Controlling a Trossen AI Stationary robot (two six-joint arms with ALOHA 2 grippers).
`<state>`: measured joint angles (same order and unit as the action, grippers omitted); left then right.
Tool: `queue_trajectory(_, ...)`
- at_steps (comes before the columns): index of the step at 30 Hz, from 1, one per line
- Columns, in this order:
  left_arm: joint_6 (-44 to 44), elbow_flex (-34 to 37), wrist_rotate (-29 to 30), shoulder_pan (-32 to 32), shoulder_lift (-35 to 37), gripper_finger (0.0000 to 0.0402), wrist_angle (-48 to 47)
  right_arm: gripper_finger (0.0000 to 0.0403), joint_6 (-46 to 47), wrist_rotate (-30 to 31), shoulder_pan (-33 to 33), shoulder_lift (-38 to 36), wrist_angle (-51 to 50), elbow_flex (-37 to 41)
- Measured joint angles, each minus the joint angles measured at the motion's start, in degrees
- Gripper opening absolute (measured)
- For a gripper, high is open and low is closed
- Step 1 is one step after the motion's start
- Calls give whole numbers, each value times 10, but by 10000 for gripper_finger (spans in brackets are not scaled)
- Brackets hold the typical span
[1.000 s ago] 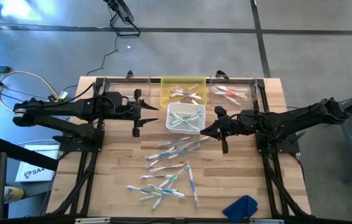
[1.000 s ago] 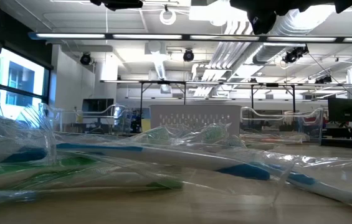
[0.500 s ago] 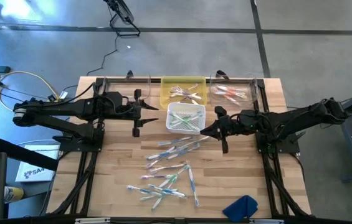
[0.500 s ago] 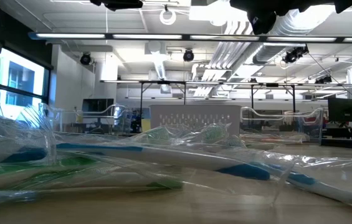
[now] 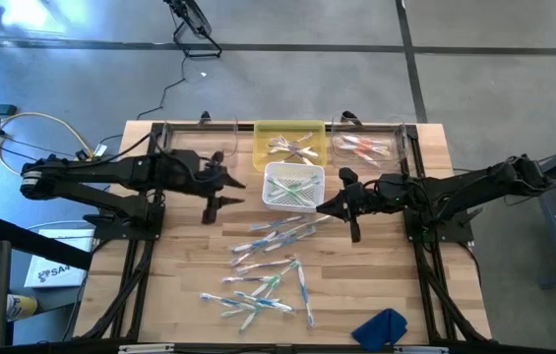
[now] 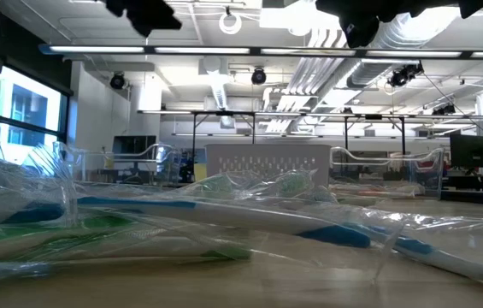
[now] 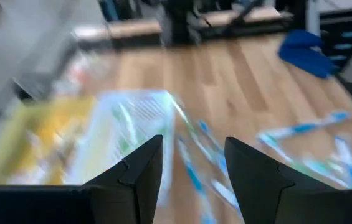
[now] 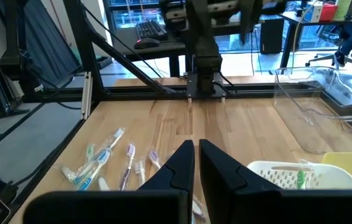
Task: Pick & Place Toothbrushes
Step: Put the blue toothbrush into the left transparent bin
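Toothbrushes (image 5: 270, 264), thin plastic-wrapped sticks, litter pale wood planks; left claw (image 5: 220, 191) gapes empty, right claw (image 5: 339, 204) pinched closed.

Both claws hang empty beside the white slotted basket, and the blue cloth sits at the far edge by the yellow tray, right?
Not quite: the high view shows the blue cloth at the near edge, far from the yellow tray. Left claw and right claw do hang empty beside the white slotted basket.

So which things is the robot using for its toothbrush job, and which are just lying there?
For the job:
- toothbrushes loose on the table
- white basket
- yellow bin
- clear bin

Just lying about:
- blue cloth
- cables beside the table
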<state>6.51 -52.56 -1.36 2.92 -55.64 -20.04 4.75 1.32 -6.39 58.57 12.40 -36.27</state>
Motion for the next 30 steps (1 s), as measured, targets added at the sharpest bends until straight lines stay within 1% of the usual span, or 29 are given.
queue_trajectory(3, -50, 0, -6, -16, -6, 168, -48, 16, -2, 0, 0, 0, 0, 0)
queue_trajectory(5, -65, 1, -5, -31, -13, 168, -68, 16, -4, 2, 0, 0, 0, 0)
queue_trajectory(8, -70, 0, -3, -62, -33, 168, -65, 16, -5, 2, 0, 0, -1, 0)
queue_trajectory(13, -68, 0, 40, -105, -74, 168, -63, 16, -5, 2, 0, 0, -2, 0)
queue_trajectory(17, -68, 0, 60, -113, -107, 168, -69, 16, -5, 2, 0, 0, -2, 0)
queue_trajectory(30, -68, 0, 62, -112, -225, 168, -58, 16, -5, 2, 0, 0, -19, 0)
